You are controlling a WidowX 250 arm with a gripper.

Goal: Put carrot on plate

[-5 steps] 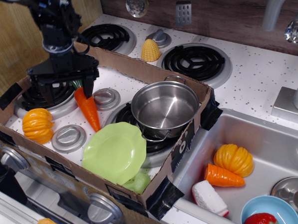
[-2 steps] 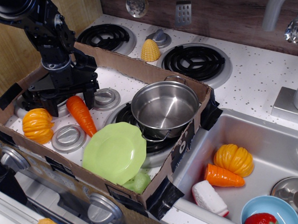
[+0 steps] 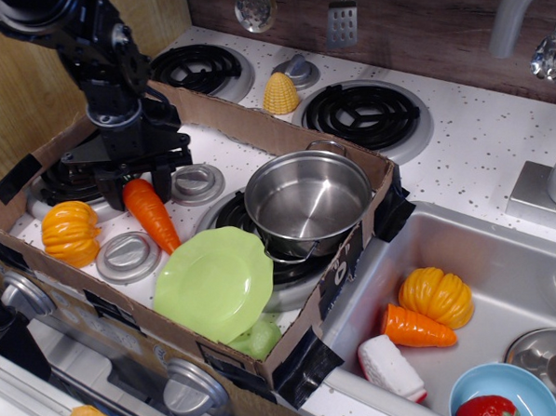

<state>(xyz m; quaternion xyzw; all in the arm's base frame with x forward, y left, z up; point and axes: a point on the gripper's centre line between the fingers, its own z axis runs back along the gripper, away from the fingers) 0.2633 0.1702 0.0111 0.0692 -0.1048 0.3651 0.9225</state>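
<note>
- Over the left part of the cardboard tray (image 3: 255, 125), the tool (image 3: 143, 185) came down on the thick end of the carrot (image 3: 150, 213), a finger on either side of it; I could not tell whether the fingers pressed the carrot or only stood beside it.
- The carrot lay on the stove top inside the tray, its thick end under the tool and its tip pointing toward the plate (image 3: 214, 283); its green top was hidden by the tool.
- The plate sat near the tray's front wall, close to the carrot's tip, and it held nothing.
- A steel pot (image 3: 307, 201) stood to the right of the carrot, just behind the plate.
- An orange pumpkin toy (image 3: 70, 232) rested at the tray's left end.
- On the counter (image 3: 479, 132) beyond the tray stood a yellow corn toy (image 3: 280, 93).
- The sink (image 3: 504, 252) on the right held another pumpkin (image 3: 436, 296), a short carrot piece (image 3: 415, 328) and a blue bowl (image 3: 498, 394).
</note>
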